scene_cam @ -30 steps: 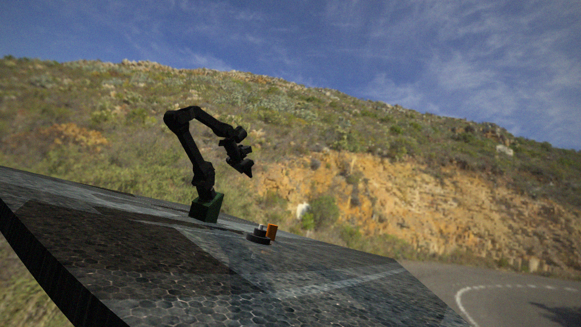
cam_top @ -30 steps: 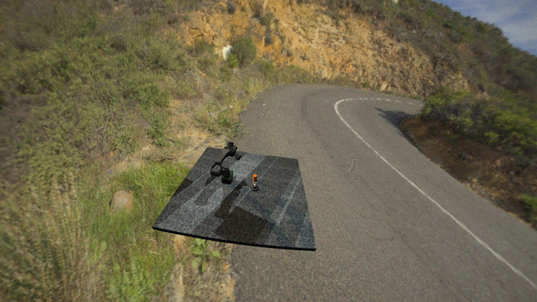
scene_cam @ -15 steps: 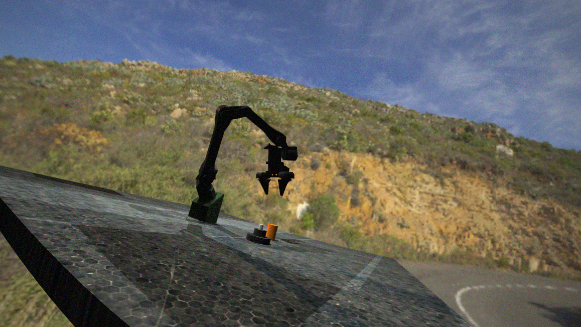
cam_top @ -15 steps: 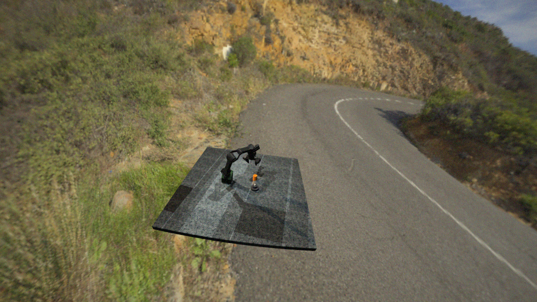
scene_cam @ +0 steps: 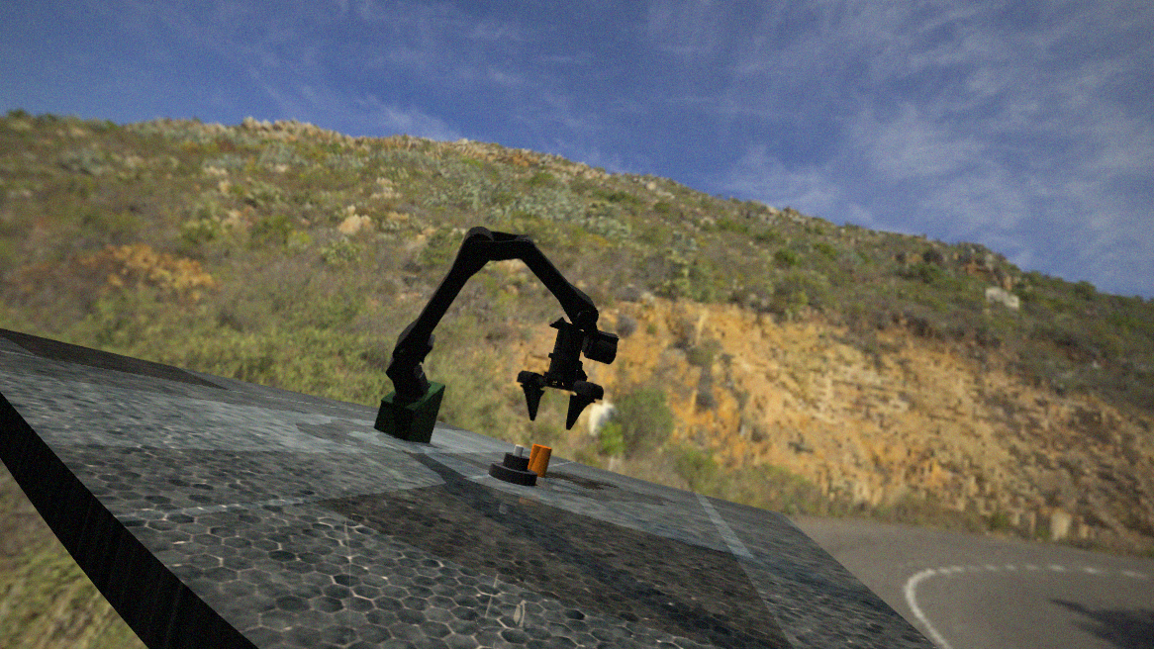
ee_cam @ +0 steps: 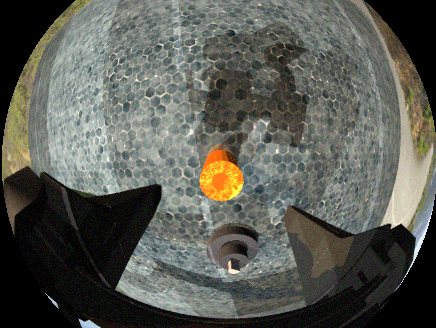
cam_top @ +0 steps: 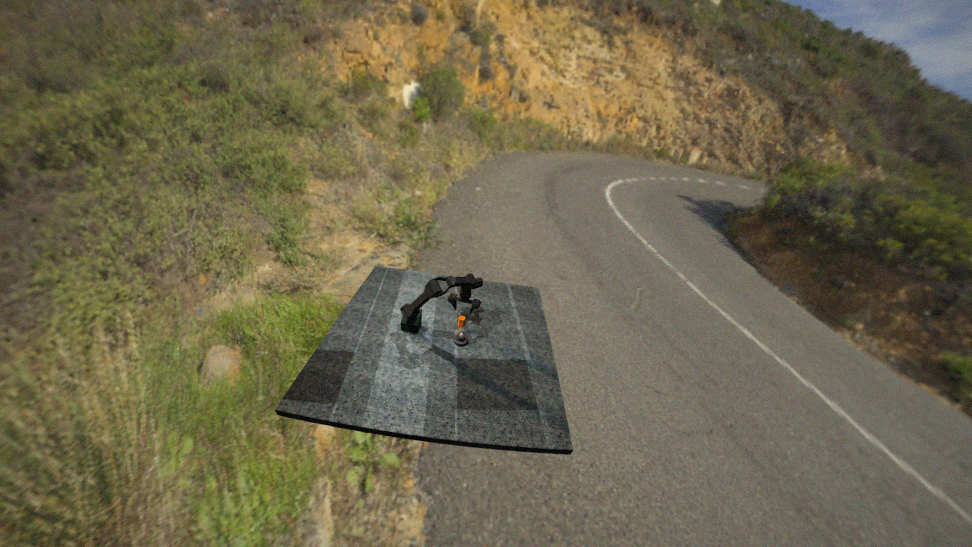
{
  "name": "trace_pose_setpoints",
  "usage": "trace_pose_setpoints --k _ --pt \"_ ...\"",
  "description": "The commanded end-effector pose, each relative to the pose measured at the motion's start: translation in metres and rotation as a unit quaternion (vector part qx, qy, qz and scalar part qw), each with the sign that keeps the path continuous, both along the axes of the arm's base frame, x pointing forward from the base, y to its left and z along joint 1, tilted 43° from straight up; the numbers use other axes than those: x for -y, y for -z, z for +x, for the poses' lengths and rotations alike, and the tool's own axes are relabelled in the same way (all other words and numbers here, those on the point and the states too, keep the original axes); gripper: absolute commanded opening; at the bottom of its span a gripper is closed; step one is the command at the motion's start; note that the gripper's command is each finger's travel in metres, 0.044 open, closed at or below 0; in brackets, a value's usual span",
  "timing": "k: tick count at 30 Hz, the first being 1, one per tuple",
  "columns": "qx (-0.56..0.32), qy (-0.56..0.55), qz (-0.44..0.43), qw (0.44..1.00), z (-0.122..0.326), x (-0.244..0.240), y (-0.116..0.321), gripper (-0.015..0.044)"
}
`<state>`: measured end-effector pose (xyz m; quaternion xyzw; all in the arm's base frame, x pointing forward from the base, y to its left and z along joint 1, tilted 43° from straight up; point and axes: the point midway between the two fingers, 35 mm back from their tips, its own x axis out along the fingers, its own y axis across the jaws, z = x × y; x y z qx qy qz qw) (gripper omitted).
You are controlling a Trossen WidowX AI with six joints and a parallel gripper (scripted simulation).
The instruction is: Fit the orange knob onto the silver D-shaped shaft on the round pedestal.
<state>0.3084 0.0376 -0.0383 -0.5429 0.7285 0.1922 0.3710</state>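
The orange knob (cam_top: 461, 321) (scene_cam: 541, 460) (ee_cam: 221, 180) stands upright on the table, a plain cylinder with its top face towards the wrist camera; its underside is hidden. Close beside it is the dark round pedestal (scene_cam: 511, 473) (ee_cam: 215, 248), stepped, with the short silver shaft (scene_cam: 518, 449) (ee_cam: 234, 266) upright on it and nothing on the shaft. My gripper (scene_cam: 550, 424) (ee_cam: 226, 204) is open and empty, pointing down, well above the knob. In the wrist view the knob shows between the two fingers, a little beyond the line of their tips, and the pedestal shows nearer the palm.
The table (cam_top: 401, 388) (scene_cam: 420, 565) (ee_cam: 150, 90) is a grey hexagon-patterned slab with dark shadows of the arm on it. The arm's green base (cam_top: 410, 323) (scene_cam: 410, 416) stands on it to the left of the pedestal. A road and hillside lie behind.
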Motion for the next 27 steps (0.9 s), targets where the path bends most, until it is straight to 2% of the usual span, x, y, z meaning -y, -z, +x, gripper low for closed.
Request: trace_pose_setpoints --k 1,27 --pt "-0.008 0.0 -0.006 1.0 -0.004 0.01 0.01 0.044" --pt "-0.008 0.0 -0.006 1.0 -0.009 0.04 0.043 0.044"
